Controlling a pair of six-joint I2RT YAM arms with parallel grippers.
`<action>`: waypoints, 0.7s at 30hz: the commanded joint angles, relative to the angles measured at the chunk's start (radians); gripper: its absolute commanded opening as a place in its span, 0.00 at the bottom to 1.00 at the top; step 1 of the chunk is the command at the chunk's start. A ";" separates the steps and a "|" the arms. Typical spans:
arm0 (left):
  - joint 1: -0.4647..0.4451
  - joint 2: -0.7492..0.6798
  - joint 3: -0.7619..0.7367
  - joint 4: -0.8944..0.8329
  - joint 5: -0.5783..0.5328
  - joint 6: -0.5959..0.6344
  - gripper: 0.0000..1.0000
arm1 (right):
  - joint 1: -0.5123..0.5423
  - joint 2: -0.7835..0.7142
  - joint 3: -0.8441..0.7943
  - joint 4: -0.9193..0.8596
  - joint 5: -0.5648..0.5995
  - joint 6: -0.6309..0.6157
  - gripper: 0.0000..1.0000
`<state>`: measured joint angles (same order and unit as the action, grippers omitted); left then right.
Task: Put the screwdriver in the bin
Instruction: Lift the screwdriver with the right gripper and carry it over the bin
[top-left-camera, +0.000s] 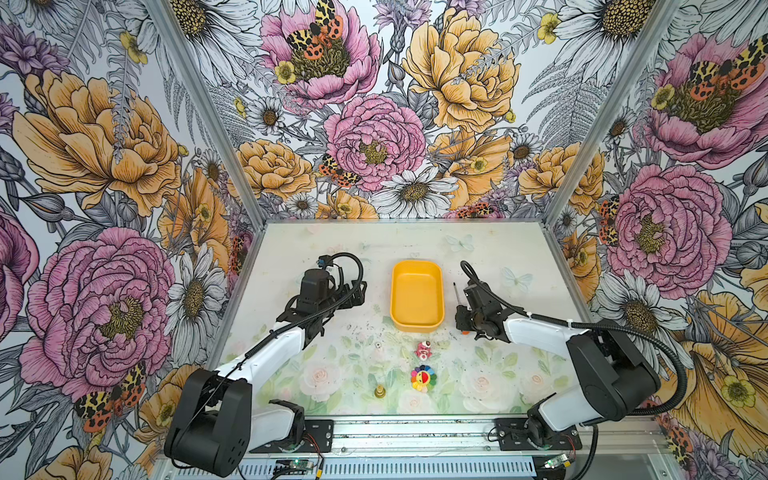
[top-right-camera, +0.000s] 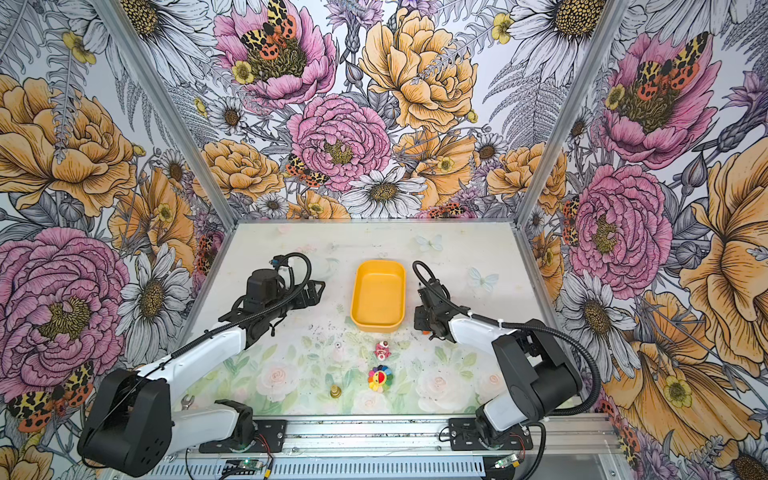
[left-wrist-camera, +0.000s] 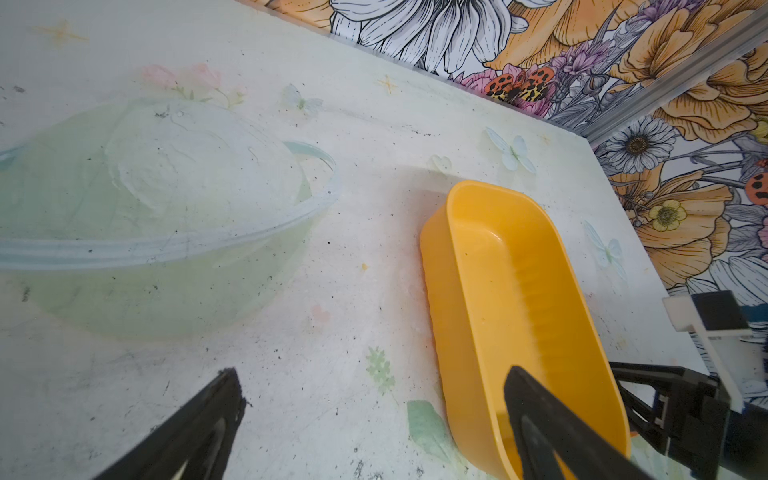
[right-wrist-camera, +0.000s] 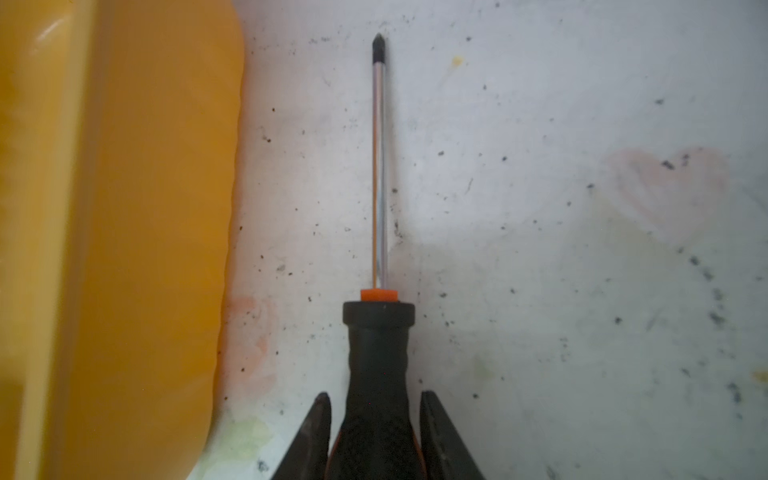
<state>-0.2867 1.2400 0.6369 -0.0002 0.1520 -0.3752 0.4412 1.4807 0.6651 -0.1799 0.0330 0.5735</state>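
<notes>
Right wrist view: the right gripper (right-wrist-camera: 376, 436) has its jaws closed against the black handle of the screwdriver (right-wrist-camera: 379, 324), one on each side — a grip that looks seated. The shaft runs straight ahead over the worktop (right-wrist-camera: 561, 208), parallel to the long wall of the bin (right-wrist-camera: 124, 208), just beside it and outside it. So the grasp seems done and the carry not begun. The next move calls for a lift clear of the rim, a short sideways shift over the bin, shaft kept along its length, then release. The left gripper (left-wrist-camera: 374, 419) stands wide and empty — near the bin's other side.
</notes>
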 joint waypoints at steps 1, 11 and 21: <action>0.004 0.010 0.027 0.002 0.027 0.017 0.99 | -0.027 -0.133 -0.022 -0.002 -0.009 0.086 0.00; 0.004 0.016 0.027 0.007 0.027 0.015 0.99 | -0.066 -0.453 -0.012 0.000 0.019 0.269 0.00; 0.000 0.007 0.027 0.008 0.028 0.004 0.99 | 0.110 -0.409 0.149 0.018 0.146 0.323 0.00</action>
<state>-0.2867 1.2530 0.6426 0.0002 0.1555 -0.3756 0.5072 1.0359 0.7483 -0.1959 0.1154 0.8700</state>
